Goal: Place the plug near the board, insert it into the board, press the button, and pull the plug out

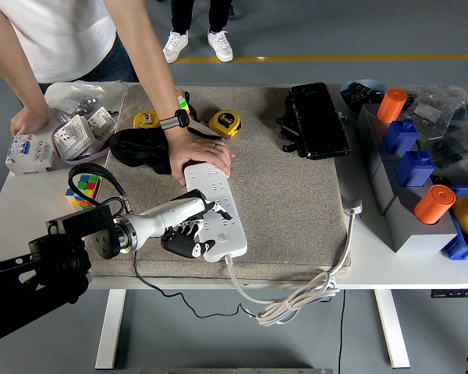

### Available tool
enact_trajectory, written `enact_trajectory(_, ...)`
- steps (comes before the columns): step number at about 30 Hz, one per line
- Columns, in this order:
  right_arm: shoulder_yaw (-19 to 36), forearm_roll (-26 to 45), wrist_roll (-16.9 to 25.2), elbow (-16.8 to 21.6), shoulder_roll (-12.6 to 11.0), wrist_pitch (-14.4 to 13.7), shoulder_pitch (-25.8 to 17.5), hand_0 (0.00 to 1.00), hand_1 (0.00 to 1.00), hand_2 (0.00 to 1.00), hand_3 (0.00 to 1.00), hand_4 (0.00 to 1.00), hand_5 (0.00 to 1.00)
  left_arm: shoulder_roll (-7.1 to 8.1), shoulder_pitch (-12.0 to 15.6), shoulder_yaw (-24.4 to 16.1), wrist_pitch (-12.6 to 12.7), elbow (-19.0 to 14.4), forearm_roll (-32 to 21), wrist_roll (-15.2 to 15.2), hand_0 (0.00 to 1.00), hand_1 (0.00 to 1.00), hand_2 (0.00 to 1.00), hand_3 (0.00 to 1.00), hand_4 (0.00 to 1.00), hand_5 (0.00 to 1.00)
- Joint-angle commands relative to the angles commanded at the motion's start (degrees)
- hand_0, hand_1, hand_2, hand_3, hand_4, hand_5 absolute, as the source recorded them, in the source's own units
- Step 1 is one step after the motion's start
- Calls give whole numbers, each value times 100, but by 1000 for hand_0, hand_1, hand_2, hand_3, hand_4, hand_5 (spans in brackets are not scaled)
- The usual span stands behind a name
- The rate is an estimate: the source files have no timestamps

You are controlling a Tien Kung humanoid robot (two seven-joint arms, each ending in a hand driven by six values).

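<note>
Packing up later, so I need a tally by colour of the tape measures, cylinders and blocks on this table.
Yellow tape measures: 2
Orange cylinders: 2
Blue blocks: 2
Total: 6

Even, bright light from overhead; shadows are soft and short. The view is sharp throughout, with no glare and slight bending at the edges.

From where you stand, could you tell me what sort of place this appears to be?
Probably a robotics lab or workshop test bench: a white multi-socket power strip lies on a grey felt mat, yellow tape measures sit behind it, and the grey painted floor carries a yellow line.
</note>
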Motion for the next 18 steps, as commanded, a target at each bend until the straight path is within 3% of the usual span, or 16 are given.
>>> enact_trajectory(2, 0, -1, 3, 0, 9, 1, 0, 622, 675, 680, 574, 852, 479, -24, 100, -113, 366, 74, -179, -307, 141, 161, 269, 691, 823, 71)
enact_trajectory(3, 1, -1, 4, 1, 12, 1, 1, 622, 675, 681, 574, 852, 480, -35, 139, -157, 522, 104, -248, -436, 251, 406, 504, 624, 884, 176)
enact_trajectory(8, -16, 1, 8, -8, 31, 1, 4, 622, 675, 681, 574, 852, 480, -166, 445, -410, 1443, 289, -643, -1190, 251, 406, 504, 624, 884, 176)
enact_trajectory(9, -17, 3, 10, -11, 36, 0, 6, 622, 675, 681, 575, 852, 480, -205, 504, -459, 1633, 333, -709, -1342, 413, 544, 562, 599, 904, 245)
enact_trajectory(10, -23, 6, 9, -14, 39, 1, 11, 622, 675, 681, 575, 852, 480, -237, 543, -498, 1771, 368, -754, -1449, 413, 544, 562, 599, 904, 245)
enact_trajectory(13, -16, 7, 8, -22, 56, 0, 25, 622, 675, 681, 575, 852, 480, -376, 709, -671, 2104, 506, -874, -1717, 413, 544, 562, 599, 904, 245)
enact_trajectory(14, -9, 8, 10, -21, 60, -1, 28, 622, 675, 681, 575, 852, 480, -416, 756, -728, 2177, 540, -905, -1765, 413, 544, 562, 599, 904, 245)
enact_trajectory(15, -6, 3, 9, -20, 63, -3, 31, 622, 675, 681, 575, 851, 480, -465, 810, -795, 2231, 581, -936, -1801, 479, 617, 599, 605, 922, 272)
enact_trajectory(18, 6, -1, 8, -26, 79, -10, 40, 622, 675, 681, 575, 851, 480, -629, 967, -1006, 2375, 707, -1056, -1961, 479, 617, 599, 605, 922, 272)
